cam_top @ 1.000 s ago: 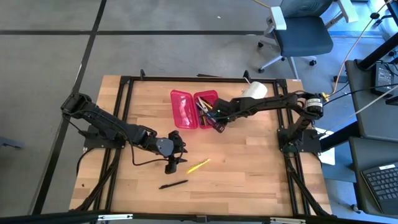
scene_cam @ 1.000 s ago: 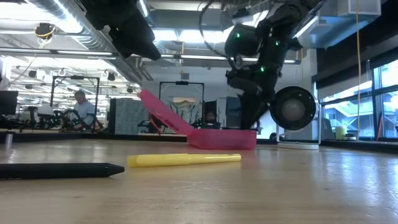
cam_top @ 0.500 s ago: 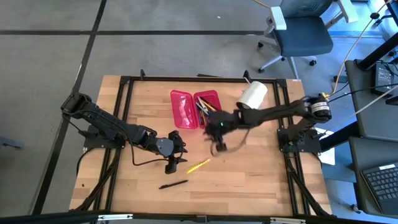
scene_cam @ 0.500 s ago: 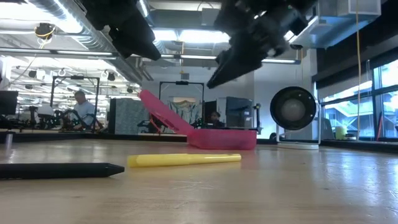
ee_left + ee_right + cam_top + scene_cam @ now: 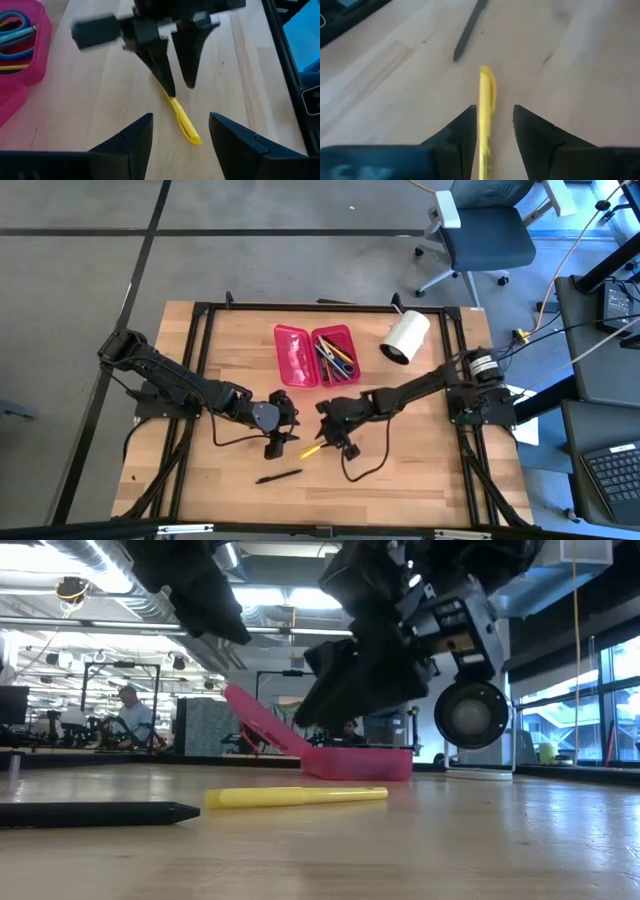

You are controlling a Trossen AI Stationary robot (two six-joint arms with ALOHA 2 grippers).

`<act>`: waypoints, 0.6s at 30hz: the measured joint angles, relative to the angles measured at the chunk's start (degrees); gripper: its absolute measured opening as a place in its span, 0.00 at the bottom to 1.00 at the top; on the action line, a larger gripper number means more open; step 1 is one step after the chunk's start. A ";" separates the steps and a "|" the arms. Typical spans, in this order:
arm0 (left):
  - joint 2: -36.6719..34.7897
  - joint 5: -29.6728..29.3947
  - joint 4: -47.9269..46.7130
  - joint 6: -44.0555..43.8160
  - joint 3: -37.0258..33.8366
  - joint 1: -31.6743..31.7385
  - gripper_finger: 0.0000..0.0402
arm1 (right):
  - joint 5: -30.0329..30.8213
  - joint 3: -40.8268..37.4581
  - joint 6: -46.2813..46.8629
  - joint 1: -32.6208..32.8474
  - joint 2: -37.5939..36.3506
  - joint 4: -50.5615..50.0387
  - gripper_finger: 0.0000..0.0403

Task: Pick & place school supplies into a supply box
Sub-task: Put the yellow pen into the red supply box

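Near counter centre, right gripper (image 5: 338,442) poised over thin yellow pen (image 5: 312,449), fingers (image 5: 461,131) parted, straddling pen's end, not closed on it. Left gripper (image 5: 277,442) just at its 9 o'clock, part open, empty. Slim black pen (image 5: 279,476) at 6 o'clock from left gripper. Red-pink translucent plastic case (image 5: 316,356) lies open at 12 o'clock, blue-handled scissors (image 5: 14,25) inside.

Grey floor (image 5: 80,240) with dark seams; blue office chair (image 5: 480,230) upper right; ceiling strip lights (image 5: 280,598); window (image 5: 610,710) at right.
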 joint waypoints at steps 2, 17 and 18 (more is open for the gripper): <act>0.00 0.00 -0.04 0.00 0.00 0.00 0.46 | -0.70 1.15 0.00 0.40 1.58 -0.02 0.33; 0.00 -0.25 -0.23 -2.11 0.00 0.00 0.46 | -1.61 9.92 -0.22 1.09 11.66 -6.27 0.33; 0.00 -0.24 -0.29 -2.31 0.00 0.00 0.46 | -1.65 10.39 -0.20 1.09 12.27 -6.44 0.33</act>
